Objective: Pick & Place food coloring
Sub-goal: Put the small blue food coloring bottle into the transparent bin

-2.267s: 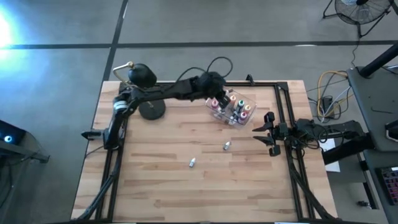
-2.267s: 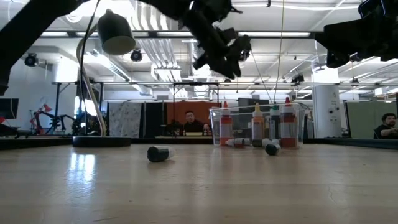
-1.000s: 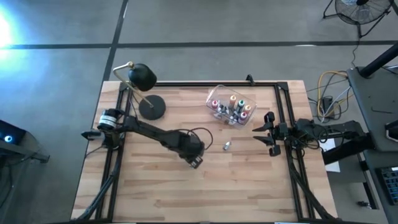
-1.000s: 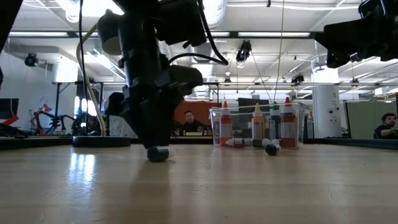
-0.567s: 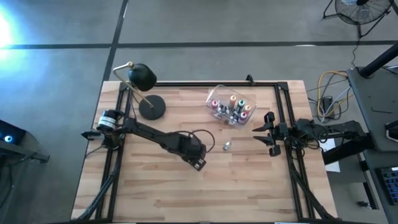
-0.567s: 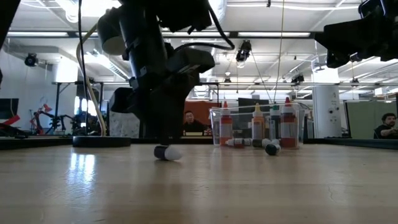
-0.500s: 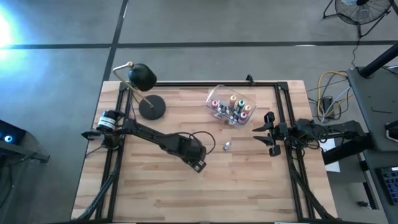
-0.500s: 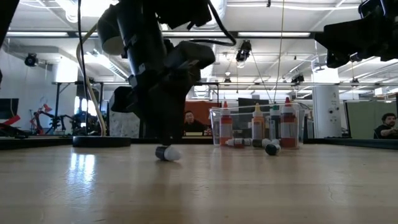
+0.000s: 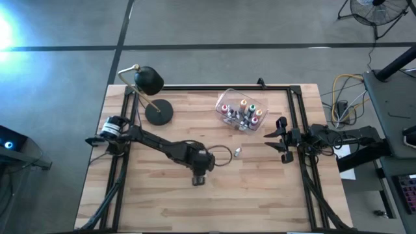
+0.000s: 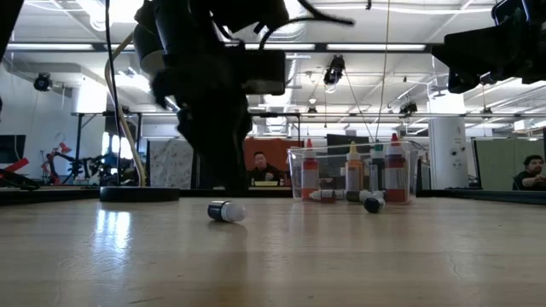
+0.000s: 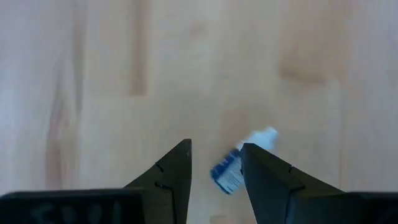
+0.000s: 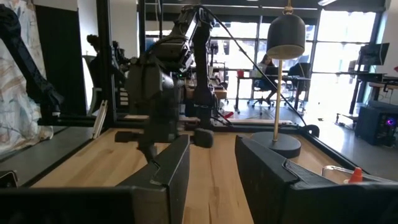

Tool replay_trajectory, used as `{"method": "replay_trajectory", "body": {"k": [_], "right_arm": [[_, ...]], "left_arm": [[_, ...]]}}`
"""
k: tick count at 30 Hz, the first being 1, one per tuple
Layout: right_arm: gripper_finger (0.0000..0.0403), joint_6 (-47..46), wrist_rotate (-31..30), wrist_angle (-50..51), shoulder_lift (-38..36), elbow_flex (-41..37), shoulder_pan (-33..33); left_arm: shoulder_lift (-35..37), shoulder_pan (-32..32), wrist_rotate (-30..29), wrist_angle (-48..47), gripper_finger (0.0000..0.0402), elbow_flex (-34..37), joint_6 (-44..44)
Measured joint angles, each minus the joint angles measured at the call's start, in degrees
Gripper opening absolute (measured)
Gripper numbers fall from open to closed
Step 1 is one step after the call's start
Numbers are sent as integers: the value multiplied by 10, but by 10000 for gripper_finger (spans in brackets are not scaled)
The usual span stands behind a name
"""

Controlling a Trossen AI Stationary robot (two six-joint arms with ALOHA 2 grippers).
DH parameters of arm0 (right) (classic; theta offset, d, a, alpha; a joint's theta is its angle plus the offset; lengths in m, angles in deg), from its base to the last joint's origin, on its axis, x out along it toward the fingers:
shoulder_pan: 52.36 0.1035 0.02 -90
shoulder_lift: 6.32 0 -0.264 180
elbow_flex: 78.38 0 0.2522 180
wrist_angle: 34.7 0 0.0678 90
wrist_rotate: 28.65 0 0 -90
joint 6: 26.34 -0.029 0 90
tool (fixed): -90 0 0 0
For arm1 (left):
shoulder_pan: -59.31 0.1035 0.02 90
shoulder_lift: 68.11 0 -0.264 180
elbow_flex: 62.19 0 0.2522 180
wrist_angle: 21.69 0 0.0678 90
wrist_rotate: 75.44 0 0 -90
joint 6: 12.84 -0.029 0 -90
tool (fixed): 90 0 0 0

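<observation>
Left fingers point(image 11: 186, 163) apart over bare plank table point(image 11: 124, 74) — workshop behind.

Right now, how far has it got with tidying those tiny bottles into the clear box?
Mostly done: several bottles stand in the clear tub. In hand: the left gripper hovers, open, over a blue-capped bottle lying on the table, not yet grasped. Left: that one, plus another loose bottle nearer the tub. The right gripper waits at the table's right edge.
</observation>
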Motion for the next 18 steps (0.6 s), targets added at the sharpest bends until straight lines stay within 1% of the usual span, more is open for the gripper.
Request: {"method": "replay_trajectory", "body": {"k": [2,4,6,8,10,15,18], "right_arm": [[123,0,0,0,0,0,0],[123,0,0,0,0,0,0],[123,0,0,0,0,0,0],[123,0,0,0,0,0,0],[123,0,0,0,0,0,0],[123,0,0,0,0,0,0],[123,0,0,0,0,0,0]], "left_arm": [[1,-4,5,0,112,0,-102],[1,-5,23,0,112,0,-180],[1,-7,49,1,112,0,-237],[1,-10,60,6,112,0,-274],[0,-13,64,14,112,1,-298],[-26,-12,63,35,112,1,-301],[-40,-12,39,34,112,1,-302]]}}
